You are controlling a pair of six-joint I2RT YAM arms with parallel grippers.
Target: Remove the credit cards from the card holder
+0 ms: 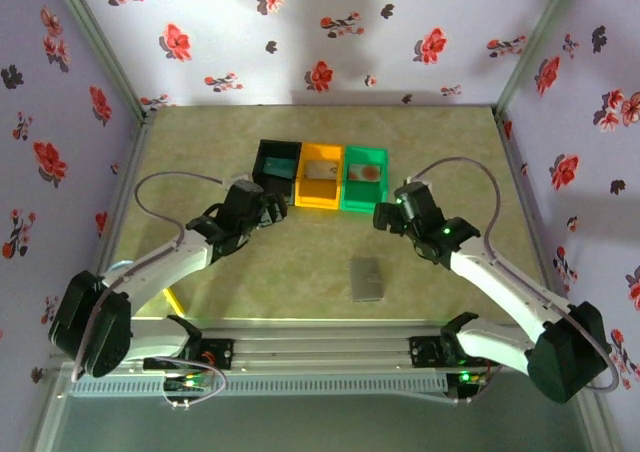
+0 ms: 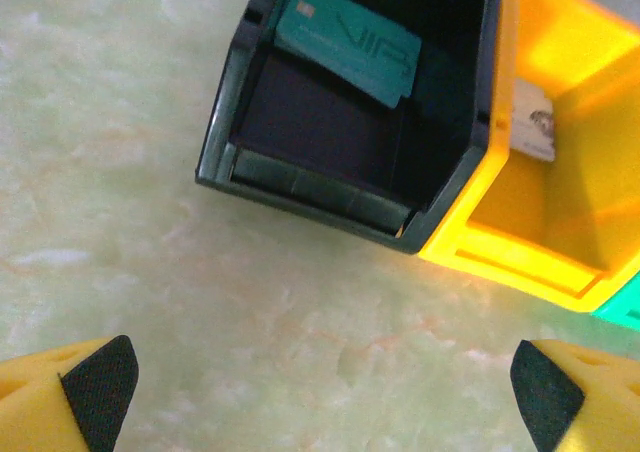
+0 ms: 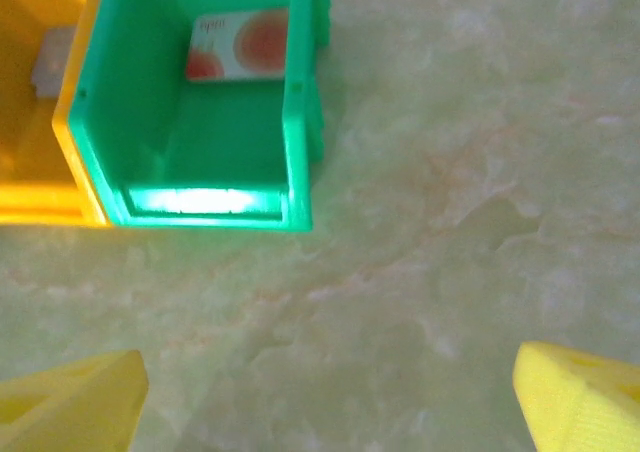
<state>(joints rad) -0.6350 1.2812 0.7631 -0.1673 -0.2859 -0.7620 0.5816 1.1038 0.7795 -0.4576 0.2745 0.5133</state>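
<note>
pale green marbled counter [image 1: 300,272] runs from the arm bases back to flower-papered walls. nearest, the flat grey bifold card holder [image 1: 366,279] lies folded shut on the surface, well apart from both arms; whether anything remains inside cannot be told. further back, the left pincer [image 2: 320,402] hovers spread wide and empty just before the black plastic bin [image 2: 310,187]. the right pincer [image 3: 325,412] is likewise spread and empty before the green plastic bin [image 3: 200,207]. between the two sits the orange plastic bin [image 2: 520,267]. a blue-green plastic card [image 2: 348,42] leans in the black bin, a pale card [image 2: 530,122] lies in the orange one, and a pale card with orange-red round marks [image 3: 240,45] lies in the green. with three cards binned, the job looks nearly finished. the sound move is probably to draw both arms up and back, clear of the bin walls.
</note>
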